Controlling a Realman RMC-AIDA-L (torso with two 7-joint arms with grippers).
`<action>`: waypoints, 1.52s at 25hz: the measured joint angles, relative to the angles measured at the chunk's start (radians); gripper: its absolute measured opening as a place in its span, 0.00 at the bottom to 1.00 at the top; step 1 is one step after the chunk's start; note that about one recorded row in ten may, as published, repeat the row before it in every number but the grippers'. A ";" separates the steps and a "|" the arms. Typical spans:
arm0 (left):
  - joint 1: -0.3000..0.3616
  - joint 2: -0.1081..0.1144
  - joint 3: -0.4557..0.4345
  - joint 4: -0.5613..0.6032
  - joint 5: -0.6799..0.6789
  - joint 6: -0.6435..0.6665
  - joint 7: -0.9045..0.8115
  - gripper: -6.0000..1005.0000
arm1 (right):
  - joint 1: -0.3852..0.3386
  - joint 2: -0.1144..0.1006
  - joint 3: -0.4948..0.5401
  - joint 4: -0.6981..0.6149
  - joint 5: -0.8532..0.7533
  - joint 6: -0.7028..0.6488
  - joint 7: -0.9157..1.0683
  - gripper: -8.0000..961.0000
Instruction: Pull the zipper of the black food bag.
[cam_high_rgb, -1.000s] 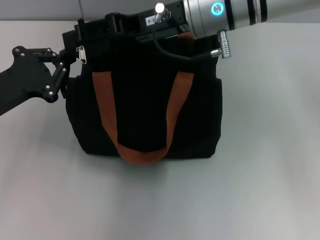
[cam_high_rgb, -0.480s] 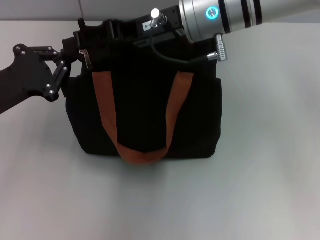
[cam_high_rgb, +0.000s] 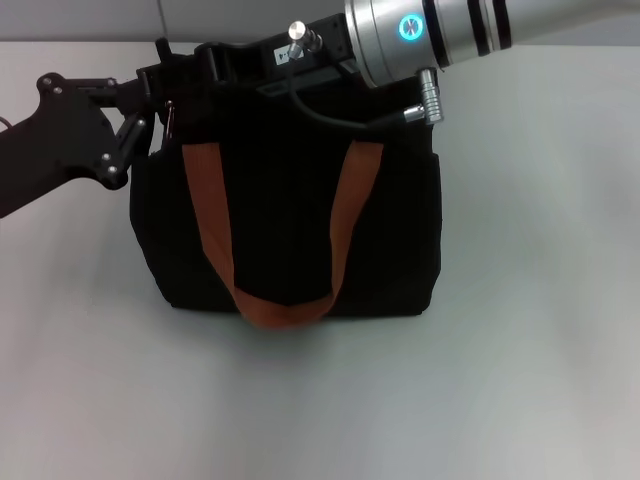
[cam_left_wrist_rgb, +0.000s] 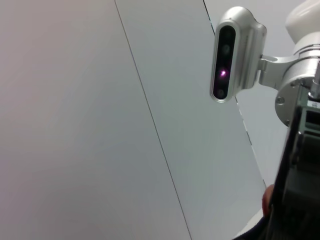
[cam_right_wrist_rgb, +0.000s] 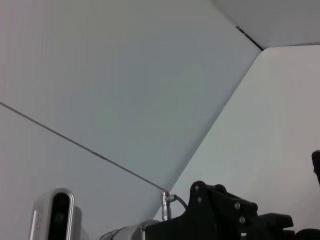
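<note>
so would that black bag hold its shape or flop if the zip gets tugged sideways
Probably it gives some: the bag looks like soft fabric, its strap drooping loose. It stands boxy by itself, so likely won't collapse. The left hand at its top corner may steady it while the right hand pulls the zip.

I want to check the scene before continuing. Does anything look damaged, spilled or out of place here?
Nothing stands out. The black food bag stands upright on the table, one strap hanging down its front. The left gripper and right gripper are both at its top rim.
</note>
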 joint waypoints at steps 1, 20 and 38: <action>-0.003 0.000 0.000 0.000 0.000 0.000 -0.002 0.03 | 0.000 0.000 0.000 0.000 0.000 0.000 0.000 0.81; -0.009 -0.006 0.002 0.021 0.006 -0.002 -0.038 0.03 | 0.005 0.001 -0.004 0.021 0.015 0.016 0.001 0.80; -0.011 -0.011 0.003 0.076 0.011 0.017 -0.116 0.03 | 0.002 0.000 -0.059 0.027 0.094 0.031 -0.011 0.80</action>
